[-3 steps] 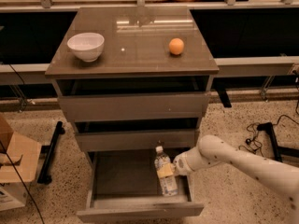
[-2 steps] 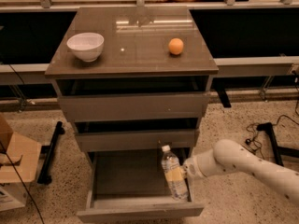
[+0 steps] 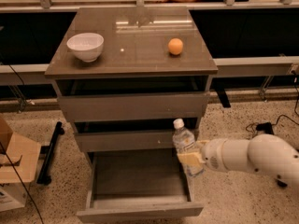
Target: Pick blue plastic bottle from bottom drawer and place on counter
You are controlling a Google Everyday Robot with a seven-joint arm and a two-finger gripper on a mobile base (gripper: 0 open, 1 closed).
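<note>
The blue plastic bottle (image 3: 185, 143) is clear with a white cap and a pale label. It stands nearly upright in the air above the right side of the open bottom drawer (image 3: 135, 176), its cap level with the middle drawer front. My gripper (image 3: 194, 158) comes in from the right on a white arm and is shut on the bottle's lower body. The glossy brown counter (image 3: 135, 45) is above, well clear of the bottle.
A white bowl (image 3: 85, 46) sits at the counter's left and an orange (image 3: 175, 46) at its right. The top (image 3: 133, 105) and middle (image 3: 126, 140) drawers stand slightly ajar. A cardboard box (image 3: 11, 164) is on the floor at the left; cables lie at the right.
My gripper has lifted the bottle up out of the bottom drawer; it lay low inside the drawer before and now hangs above its right edge.
</note>
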